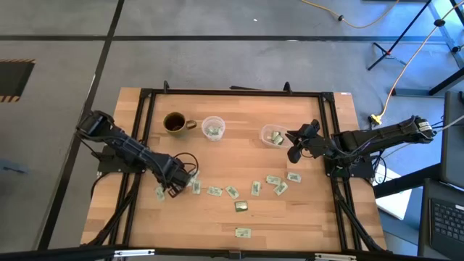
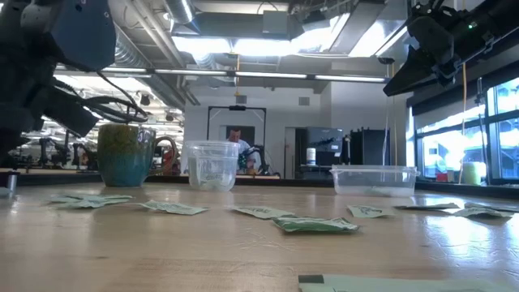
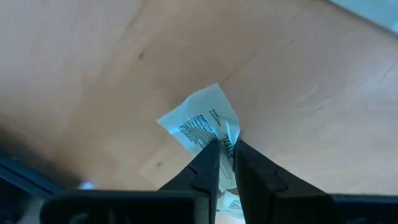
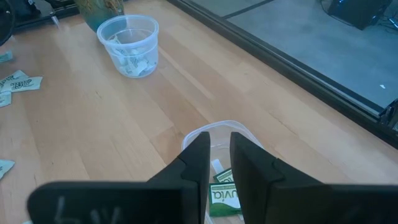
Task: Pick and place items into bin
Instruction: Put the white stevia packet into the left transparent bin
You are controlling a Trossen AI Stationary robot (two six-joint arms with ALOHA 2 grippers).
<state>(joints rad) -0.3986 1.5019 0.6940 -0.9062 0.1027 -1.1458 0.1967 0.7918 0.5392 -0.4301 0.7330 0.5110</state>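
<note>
Packets (image 1: 255, 188) lie scattered across the near half of the wooden table (image 1: 239, 156), in a loose row from the left gripper toward the right side, with one darker packet (image 1: 241, 206) nearer the front and another single packet (image 1: 242, 233) close to the front edge.

Left gripper (image 1: 176, 187) is low over the table at the left end of that row. In the left wrist view its jaws are nearly together and pinch one white-and-green packet (image 3: 205, 124) at its edge; the packet stands out past the fingertips (image 3: 210, 163) above the wood. Whether it is lifted clear of the surface cannot be told.

Right gripper (image 1: 296, 152) hangs above the table at the right rear, just beside a shallow clear bin (image 1: 273, 135). In the right wrist view the bin (image 4: 233, 134) lies directly under the fingers (image 4: 199, 155), and green packets (image 4: 222, 190) rest inside it. The jaws stand narrowly apart and nothing is seen between them.

Clear cup (image 1: 213, 128) stands near the rear middle of the table and holds several packets. A dark mug (image 1: 175, 123) stands just to its left, apart from it. In the low view the mug (image 2: 126, 154), cup (image 2: 212, 165) and bin (image 2: 373, 180) stand in a line across the rear, with packets flat on the wood in front of them. A person (image 2: 236, 142) shows far off in the room behind the cup.
</note>
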